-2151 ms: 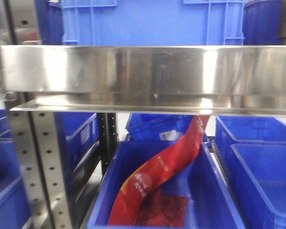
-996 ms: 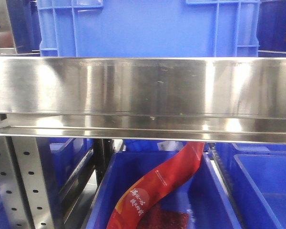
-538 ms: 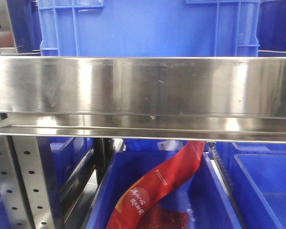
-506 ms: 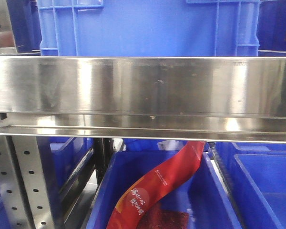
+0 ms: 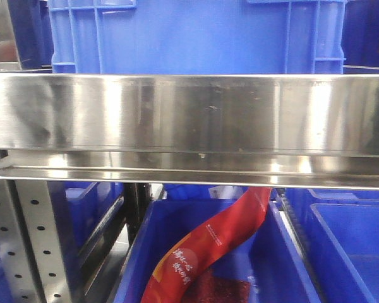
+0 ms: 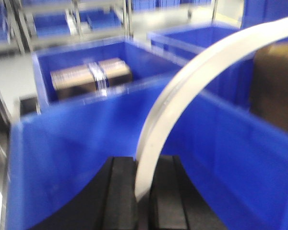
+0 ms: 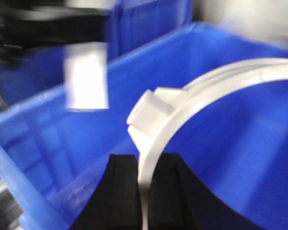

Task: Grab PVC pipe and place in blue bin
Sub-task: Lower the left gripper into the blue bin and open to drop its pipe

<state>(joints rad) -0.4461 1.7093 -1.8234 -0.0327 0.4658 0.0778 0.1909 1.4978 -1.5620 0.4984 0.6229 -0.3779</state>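
Observation:
A white arched PVC pipe piece (image 6: pixel 192 81) rises from my left gripper (image 6: pixel 143 191), which is shut on its lower end, and curves off to the upper right. Below and ahead of it lies a blue bin (image 6: pixel 62 153). In the right wrist view, my right gripper (image 7: pixel 144 191) is shut on another white curved PVC pipe piece (image 7: pixel 206 91) that has a blocky lug on its outer side. It hangs over the inside of a blue bin (image 7: pixel 48 139). Neither gripper shows in the front view. Both wrist views are blurred.
A steel shelf rail (image 5: pixel 189 113) crosses the front view, with a blue crate (image 5: pixel 196 35) on top. Below it a bin holds a red bag (image 5: pixel 208 246). Taped cardboard boxes (image 6: pixel 91 76) fill a farther bin. A brown box (image 6: pixel 276 91) stands at right. A white label (image 7: pixel 86 81) hangs at upper left.
From the earliest frame to a second ago the front view shifted, the shelf rail growing larger and dropping in the picture. Since then it has held nearly still.

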